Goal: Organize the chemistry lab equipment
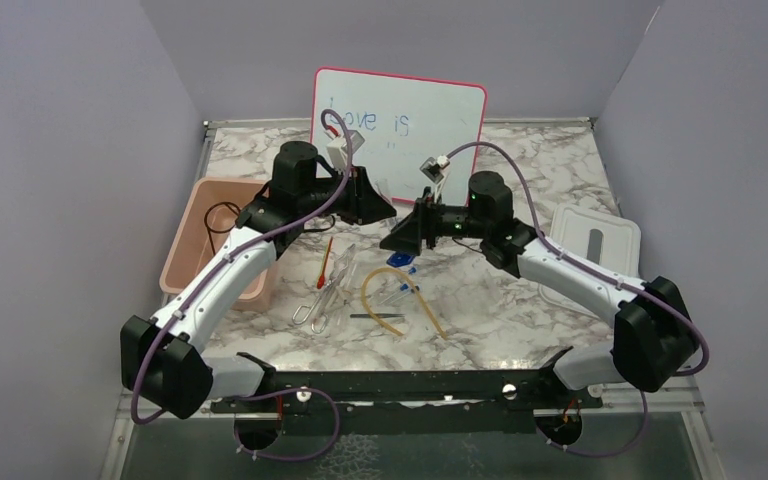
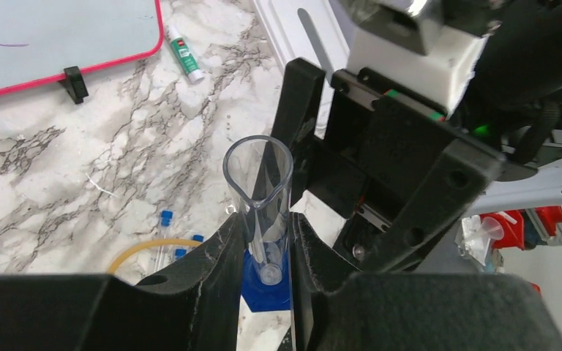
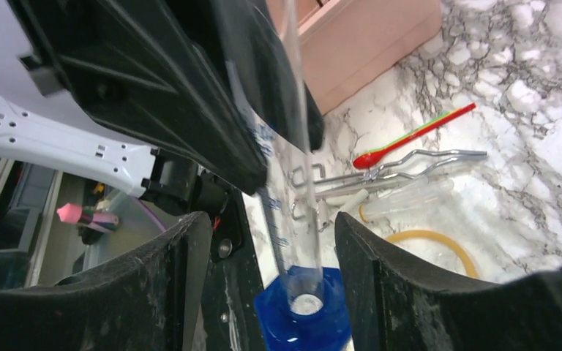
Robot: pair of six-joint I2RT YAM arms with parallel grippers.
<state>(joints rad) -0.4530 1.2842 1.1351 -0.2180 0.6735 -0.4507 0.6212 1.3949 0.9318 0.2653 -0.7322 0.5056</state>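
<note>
Clear cylinder [image 2: 263, 205] w/ blue base [image 3: 304, 318]: held off the surface [image 1: 520, 300], mid-table, between the two arms. Step in hand, as I read it: L-to-R handover, or R steadying the base end. To do it well: R should close square & centred on the base or the barrel just above it. L should let go only once R's grip looks firm. Go slow, no twist; clear wall prob. slippery, and off-centre contact could lever it out of L. Left fingers [image 2: 216, 278]: narrow gap, clamped on cylinder's mid-to-upper barrel, one each side. Right fingers [image 3: 183, 278]: spread wide, straddling the base, gripping nothing; can't tell if one pad brushes it. Loose on surface below: tube [image 1: 385, 292], tongs [image 1: 322, 300], spatula [image 1: 324, 264]. Bin [image 1: 188, 250] at L edge is the likely drop spot.
</note>
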